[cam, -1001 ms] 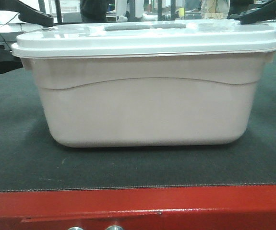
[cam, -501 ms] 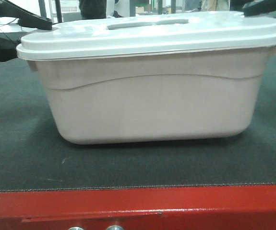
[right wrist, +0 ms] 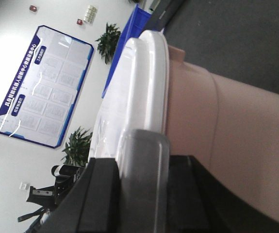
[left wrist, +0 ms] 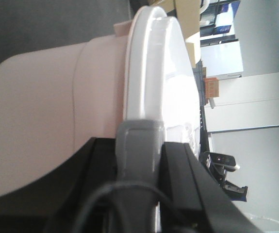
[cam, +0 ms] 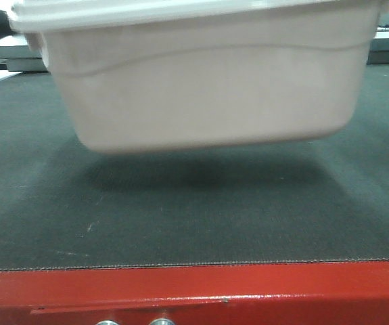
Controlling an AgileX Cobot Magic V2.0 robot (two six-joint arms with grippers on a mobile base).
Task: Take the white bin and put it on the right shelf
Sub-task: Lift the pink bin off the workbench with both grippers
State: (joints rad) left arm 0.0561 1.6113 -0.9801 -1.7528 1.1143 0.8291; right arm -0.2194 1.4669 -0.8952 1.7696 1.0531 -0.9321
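White bin (cam: pixel 208 88) hangs clear of desk (cam: pixel 180 230); left hand (left wrist: pixel 139 165) and right hand (right wrist: pixel 144 187) clamp its rim. Placement outstanding.

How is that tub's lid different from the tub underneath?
The lid is bright white and glossy; the tub is duller, pinkish off-white. The lid is thin; the tub is deep, with a curved ridge along its side. The lid's rim juts out past the tub's walls. Both have rounded corners and hang clear of the dark mat.
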